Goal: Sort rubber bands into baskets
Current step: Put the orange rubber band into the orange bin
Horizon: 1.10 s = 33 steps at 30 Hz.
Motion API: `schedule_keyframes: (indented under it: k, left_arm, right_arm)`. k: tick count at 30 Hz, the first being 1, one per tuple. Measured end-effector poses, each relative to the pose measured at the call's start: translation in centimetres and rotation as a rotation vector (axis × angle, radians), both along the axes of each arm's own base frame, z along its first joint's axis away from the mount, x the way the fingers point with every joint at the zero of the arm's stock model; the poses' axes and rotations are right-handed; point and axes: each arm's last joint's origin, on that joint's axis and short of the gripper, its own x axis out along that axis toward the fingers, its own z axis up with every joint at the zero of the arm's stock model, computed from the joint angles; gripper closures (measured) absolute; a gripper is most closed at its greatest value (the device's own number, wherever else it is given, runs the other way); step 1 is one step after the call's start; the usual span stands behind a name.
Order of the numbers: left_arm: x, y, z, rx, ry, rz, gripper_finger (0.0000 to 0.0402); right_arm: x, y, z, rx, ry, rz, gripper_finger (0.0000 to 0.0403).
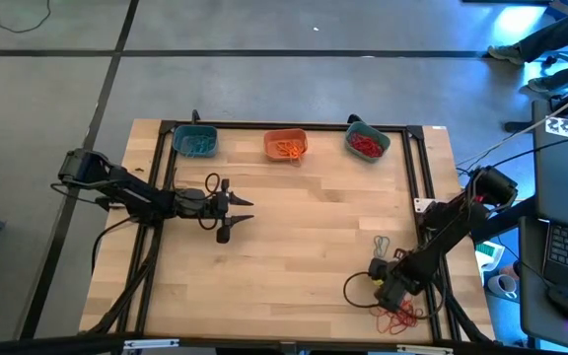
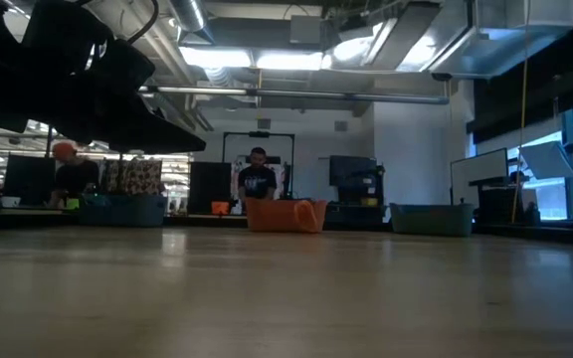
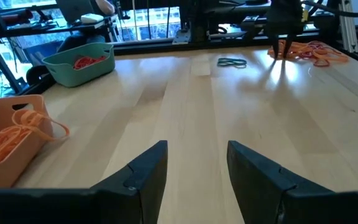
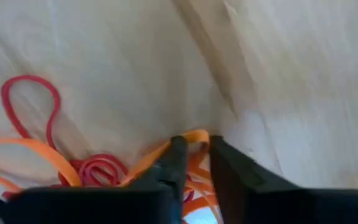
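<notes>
1. My right gripper is down at the near right corner of the table, its two dark fingers drawn close on an orange rubber band that passes between their tips, right at the wood.
2. Around those tips lies a tangled pile of rubber bands, red and orange; one red loop lies flat on the wood beside the pile.
3. In the overhead view the right gripper sits at the edge of this pile, with the right arm reaching in from the table's right side.
4. Just beyond the gripper, toward the baskets, a few grey-teal bands lie alone on the bare wood.
5. My left gripper hangs over the left half of the table, apart from everything, its fingers partly open and holding nothing.
6. Three baskets stand in a row along the far edge: a teal-blue basket on the left holding grey-teal bands, an orange basket in the middle holding orange bands, and a second teal-blue basket on the right holding red bands.
7. Beyond the table, in the level view, a person stands behind the orange basket, and another person is farther left.
</notes>
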Motion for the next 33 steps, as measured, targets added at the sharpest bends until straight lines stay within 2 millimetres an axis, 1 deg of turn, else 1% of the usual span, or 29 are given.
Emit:
schedule_keyframes:
  k: [2, 4, 8, 10, 13, 15, 18, 24, 33]
  left_arm:
    - [0.0, 0.0, 0.0, 0.000, 0.000, 0.000, 0.0237]
    - [0.0, 0.0, 0.0, 0.000, 0.000, 0.000, 0.0237]
    - [0.0, 0.0, 0.0, 0.003, -0.002, 0.000, 0.0237]
    - [0.0, 0.0, 0.0, 0.004, -0.003, 0.000, 0.0237]
    - [0.0, 0.0, 0.0, 0.004, -0.002, -0.001, 0.0237]
    - [0.0, 0.0, 0.0, 0.004, 0.000, -0.001, 0.0237]
    - [0.0, 0.0, 0.0, 0.004, -0.001, -0.001, 0.0237]
    - [0.0, 0.0, 0.0, 0.003, -0.002, -0.001, 0.0237]
    - [0.0, 0.0, 0.0, -0.013, -0.007, 0.003, 0.0237]
  right_arm:
    - [0.0, 0.1, 0.0, 0.010, -0.004, 0.017, 0.0374]
    - [0.2, 0.1, 0.0, 0.030, -0.004, 0.042, 0.0394]
    - [1.0, -0.3, 1.0, 0.063, 0.008, 0.034, 0.0387]
    - [1.5, -0.7, 2.0, 0.076, -0.015, 0.041, 0.0394]
    - [2.9, -1.2, 3.9, 0.117, -0.110, 0.046, 0.0399]
    - [3.5, -2.1, 4.6, 0.108, -0.145, 0.037, 0.0395]
    - [4.6, -3.3, 5.9, 0.091, -0.246, 0.035, 0.0397]
    - [6.5, -5.5, 6.4, -0.045, -0.396, 0.099, 0.0397]
    - [9.2, -9.6, 6.8, -0.345, -0.552, 0.124, 0.0396]
